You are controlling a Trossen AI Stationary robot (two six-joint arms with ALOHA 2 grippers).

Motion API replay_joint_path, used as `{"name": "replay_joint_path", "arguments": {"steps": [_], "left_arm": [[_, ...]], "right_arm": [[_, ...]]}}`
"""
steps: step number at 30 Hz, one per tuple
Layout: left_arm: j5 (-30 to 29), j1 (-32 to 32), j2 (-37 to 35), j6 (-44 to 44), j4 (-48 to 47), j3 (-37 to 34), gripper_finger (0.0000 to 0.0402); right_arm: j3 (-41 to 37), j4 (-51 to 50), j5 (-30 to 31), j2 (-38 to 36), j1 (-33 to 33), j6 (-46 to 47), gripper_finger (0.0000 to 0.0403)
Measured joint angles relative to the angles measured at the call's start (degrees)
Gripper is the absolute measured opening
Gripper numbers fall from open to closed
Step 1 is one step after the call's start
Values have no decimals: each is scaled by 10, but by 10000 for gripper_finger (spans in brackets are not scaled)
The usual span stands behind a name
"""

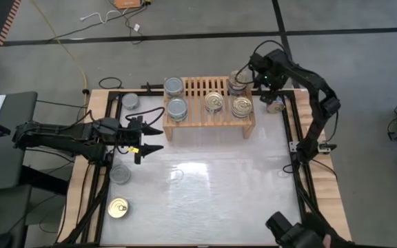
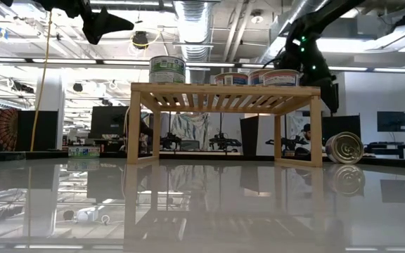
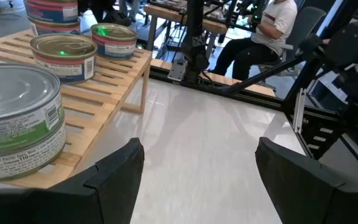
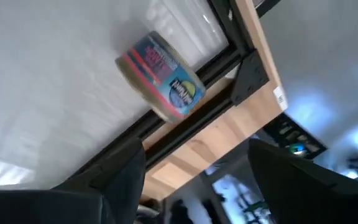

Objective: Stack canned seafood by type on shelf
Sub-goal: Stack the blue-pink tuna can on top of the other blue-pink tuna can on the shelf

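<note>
Nearest, by the table's front left corner: round flat gold-topped tin. Further along the left edge, silver-topped tin; another silver tin near the back left corner. At the back edge, low light-wood slatted shelf, carrying two silver-topped cans at its left end and gold-topped cans towards the right. Beside its right end, on the table, a tipped blue-labelled can. Left gripper above the left edge, fingers spread, empty. Right gripper over the back right corner, fingers apart, empty.

the shelf is pale slatted wood, matt. the tins are shiny metal with paper labels. the table is glossy, mirror-smooth white.
</note>
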Motion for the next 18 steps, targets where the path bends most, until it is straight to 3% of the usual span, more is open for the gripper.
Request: {"name": "replay_joint_path", "arguments": {"steps": [14,18], "left_arm": [[-9,0,0,-34,-6,0,297],[-12,0,0,-38,-6,0,297]], "right_arm": [[0,54,2,23,-55,-80,311],[0,32,-41,22,-56,-78,311]]}}
